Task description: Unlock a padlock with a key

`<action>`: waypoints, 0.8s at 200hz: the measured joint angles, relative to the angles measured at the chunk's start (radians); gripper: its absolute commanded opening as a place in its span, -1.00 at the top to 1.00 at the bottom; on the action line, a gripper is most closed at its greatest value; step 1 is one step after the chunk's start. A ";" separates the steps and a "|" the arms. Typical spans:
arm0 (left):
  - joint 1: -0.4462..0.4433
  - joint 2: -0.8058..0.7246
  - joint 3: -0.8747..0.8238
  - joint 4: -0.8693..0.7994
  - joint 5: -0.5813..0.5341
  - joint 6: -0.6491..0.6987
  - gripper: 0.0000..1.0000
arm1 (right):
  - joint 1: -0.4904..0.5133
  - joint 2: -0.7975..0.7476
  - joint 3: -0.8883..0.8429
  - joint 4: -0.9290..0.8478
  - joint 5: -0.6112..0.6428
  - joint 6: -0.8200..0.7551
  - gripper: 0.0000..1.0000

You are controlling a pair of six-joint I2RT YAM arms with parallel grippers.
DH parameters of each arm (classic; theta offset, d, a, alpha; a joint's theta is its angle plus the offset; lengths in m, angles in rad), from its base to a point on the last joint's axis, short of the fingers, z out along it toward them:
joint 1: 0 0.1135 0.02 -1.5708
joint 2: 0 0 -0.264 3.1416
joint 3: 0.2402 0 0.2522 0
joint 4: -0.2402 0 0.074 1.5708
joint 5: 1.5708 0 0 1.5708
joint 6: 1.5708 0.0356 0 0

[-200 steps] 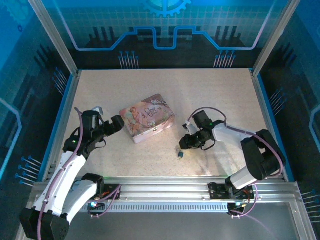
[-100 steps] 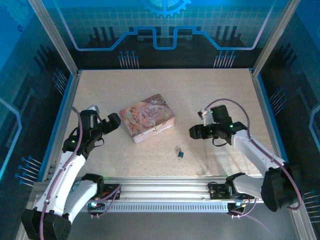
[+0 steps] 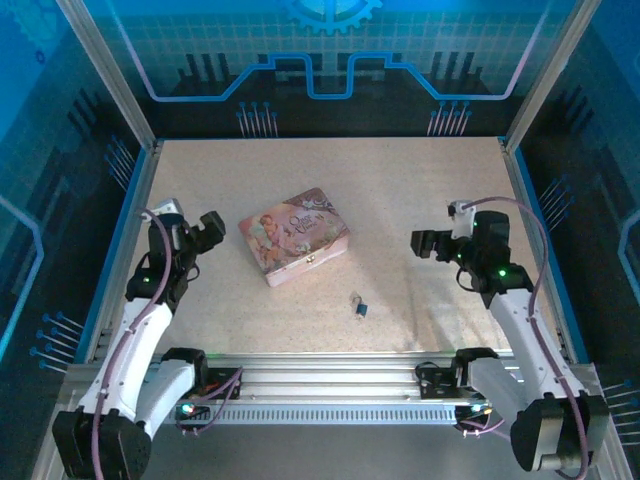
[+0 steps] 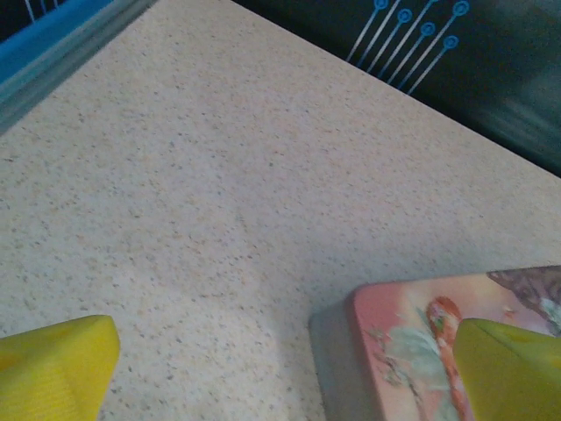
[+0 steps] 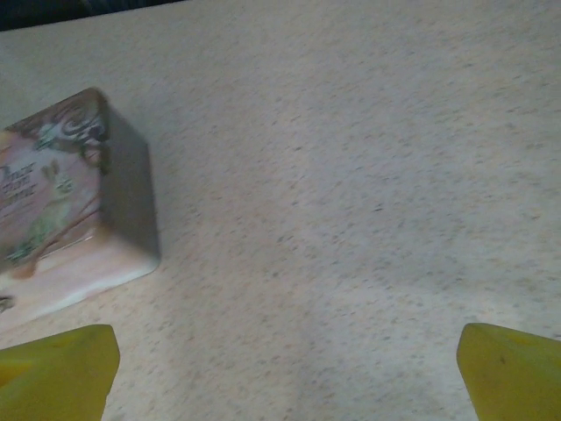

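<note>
Yellow-tipped jaws stand wide apart and empty on both arms. Left gripper (image 3: pixel 207 228) hovers just left of the pink tin (image 3: pixel 295 237); right gripper (image 3: pixel 424 243) points leftward, elbow bent. Padlock (image 3: pixel 358 305) lies on the table (image 3: pixel 420 180) between them.

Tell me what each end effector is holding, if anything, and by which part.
Nothing is held. The left end effector and right end effector are open; the padlock lies free.

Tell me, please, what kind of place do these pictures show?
Probably a robot test cell, not a home or shop: a left arm and a right arm bolted to a metal rail, a speckled table, and blue printed panels in an aluminium frame.
</note>
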 measured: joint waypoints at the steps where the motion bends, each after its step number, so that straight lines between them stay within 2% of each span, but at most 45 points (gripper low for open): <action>1: 0.001 0.002 -0.003 0.004 -0.003 0.003 -0.98 | -0.001 0.000 -0.002 0.003 0.002 0.000 -0.99; 57: 0.014 0.098 -0.109 0.172 -0.046 0.104 -0.98 | -0.017 0.026 -0.189 0.294 0.123 -0.053 -0.99; 96: 0.014 0.167 -0.177 0.290 -0.051 0.155 -0.98 | -0.017 0.162 -0.223 0.459 0.158 -0.094 -0.99; 160: 0.022 0.280 -0.230 0.493 -0.023 0.225 -0.98 | -0.017 0.402 -0.238 0.761 0.135 -0.109 -0.99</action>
